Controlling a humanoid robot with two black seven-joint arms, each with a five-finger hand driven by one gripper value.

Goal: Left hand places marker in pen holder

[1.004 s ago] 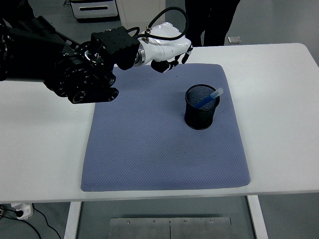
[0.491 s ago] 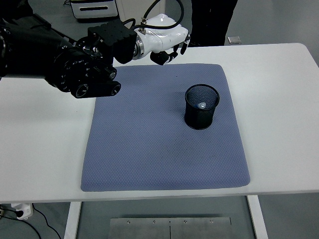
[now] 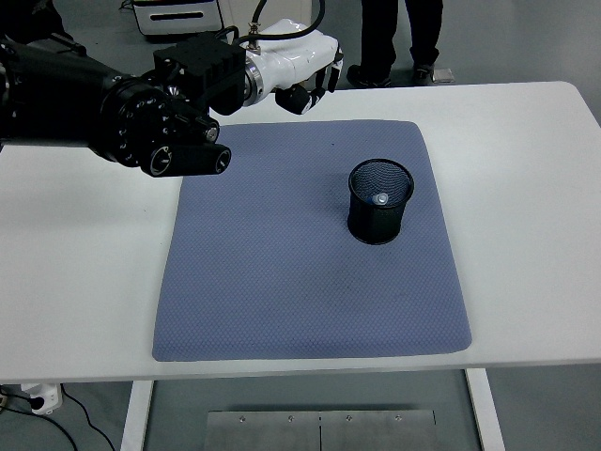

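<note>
A black mesh pen holder (image 3: pixel 380 200) stands upright on the right half of a blue-grey mat (image 3: pixel 300 282). Inside it the marker (image 3: pixel 381 199) stands nearly upright, with only its grey end cap showing from above. My left hand (image 3: pixel 305 77), white with dark fingertips, hovers over the mat's far edge, up and to the left of the holder. Its fingers are relaxed and hold nothing. The black left arm (image 3: pixel 122 108) reaches in from the left edge. My right arm is out of the picture.
The mat lies on a white table (image 3: pixel 75 282). A person's legs and shoes (image 3: pixel 399 38) stand behind the table's far edge. A white device (image 3: pixel 178 17) sits on the floor at the back left.
The marker, leaning out over the holder's rim a second ago, has dropped upright inside it. My left hand has drawn back up and to the left, away from the holder.
</note>
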